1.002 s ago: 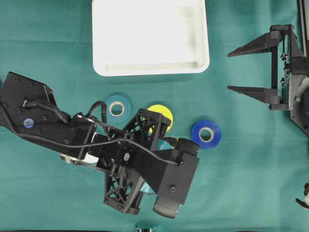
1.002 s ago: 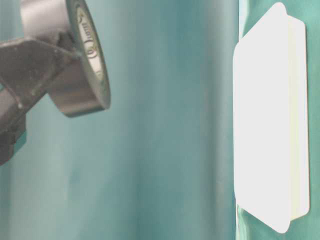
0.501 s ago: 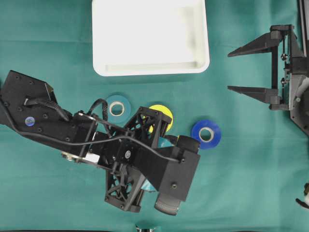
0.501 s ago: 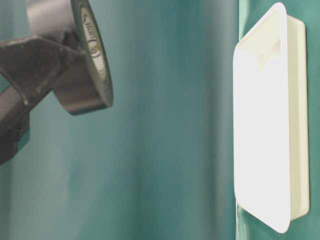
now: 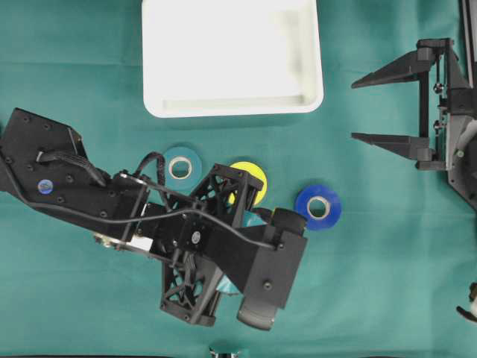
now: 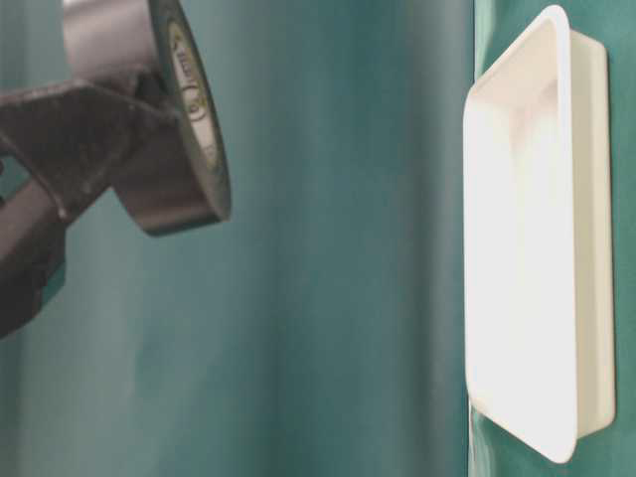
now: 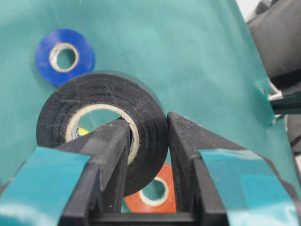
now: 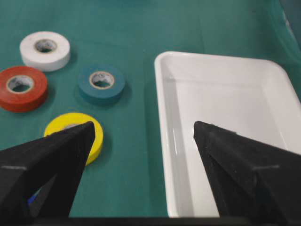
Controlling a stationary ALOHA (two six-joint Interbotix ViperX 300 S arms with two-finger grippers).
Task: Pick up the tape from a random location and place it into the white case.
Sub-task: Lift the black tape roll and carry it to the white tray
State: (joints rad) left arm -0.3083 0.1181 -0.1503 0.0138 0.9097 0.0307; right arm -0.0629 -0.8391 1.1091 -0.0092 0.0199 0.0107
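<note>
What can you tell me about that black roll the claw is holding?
The black tape roll is a thick ring of matte black tape wound on a pale cardboard core, with printing on the core's inside in the table-level view. It is held roughly flat, somewhat tilted, lifted off the green cloth. The left gripper is shut on it: one finger passes through the hole, the other presses the outer face, pinching the ring's wall. Nothing else touches it. It hangs above other rolls, away from the white case.

Surface: table covered by a green cloth (image 5: 387,283). Laid directly on it: the white case (image 5: 232,104), a teal roll (image 5: 181,165), a yellow roll (image 5: 253,179), a blue roll (image 5: 318,206), an orange roll (image 8: 21,88) and a white roll (image 8: 45,50).
</note>
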